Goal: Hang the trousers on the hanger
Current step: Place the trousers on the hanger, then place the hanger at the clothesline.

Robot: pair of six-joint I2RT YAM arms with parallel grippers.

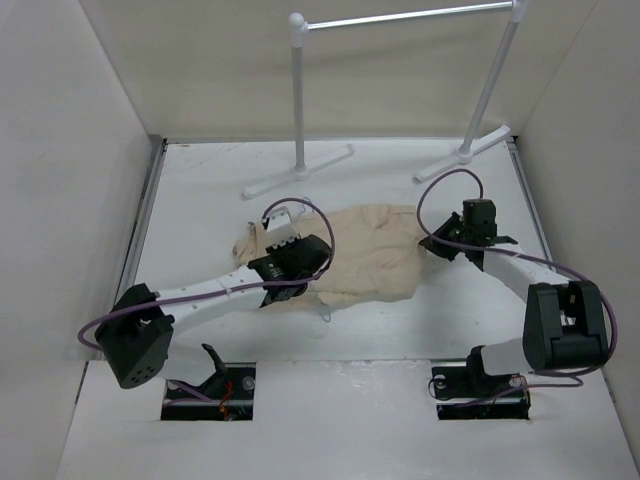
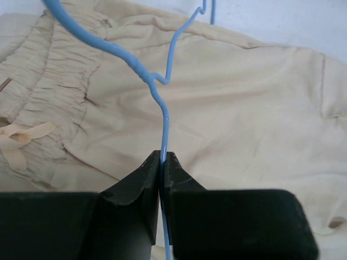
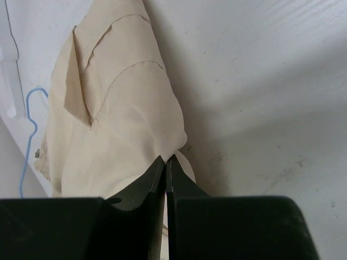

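While the trousers (image 1: 375, 260) lie crumpled in the middle of the worktop (image 1: 200, 190), the left pincer (image 2: 162, 161) is clamped on the thin blue wire of the hanger (image 2: 165, 122), which runs over the cloth beside the gathered waistband. Over on the right, the right pincer (image 3: 165, 162) is pinched shut on the cloth's right edge. The white garment rack (image 1: 300, 100) stands at the far side, well apart from the cloth.

trousers (image 1: 375, 255) on table (image 1: 200, 200), hanger (image 2: 165, 135) over their left part, rack (image 1: 298, 90) behind
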